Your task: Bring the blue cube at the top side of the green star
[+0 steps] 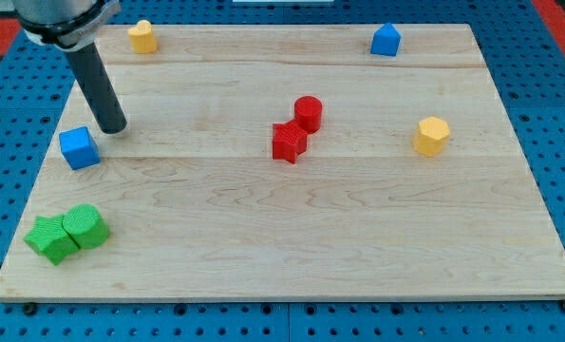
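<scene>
The blue cube (pixel 78 148) lies near the board's left edge. My tip (pixel 114 126) stands just to its upper right, very close, and I cannot tell if it touches. The green star (pixel 49 238) sits in the bottom-left corner, below the cube, with a green cylinder (pixel 84 226) touching its right side.
A red star (pixel 288 142) and red cylinder (pixel 308 113) touch near the board's middle. A yellow hexagonal block (pixel 432 136) is at the right. A yellow block (pixel 142 36) is at the top left and a blue triangular block (pixel 386 40) at the top right.
</scene>
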`<move>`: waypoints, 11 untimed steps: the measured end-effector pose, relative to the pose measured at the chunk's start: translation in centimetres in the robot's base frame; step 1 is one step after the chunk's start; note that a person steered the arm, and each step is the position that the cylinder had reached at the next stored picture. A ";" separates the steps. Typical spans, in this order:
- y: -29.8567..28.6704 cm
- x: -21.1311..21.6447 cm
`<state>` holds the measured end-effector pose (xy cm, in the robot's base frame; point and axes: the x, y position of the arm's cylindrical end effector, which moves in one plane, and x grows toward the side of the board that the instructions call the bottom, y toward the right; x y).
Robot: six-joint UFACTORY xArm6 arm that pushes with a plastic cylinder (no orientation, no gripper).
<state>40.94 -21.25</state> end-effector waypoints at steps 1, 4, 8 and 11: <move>-1.9 2.0; -2.2 -1.5; -7.6 3.0; -3.2 7.4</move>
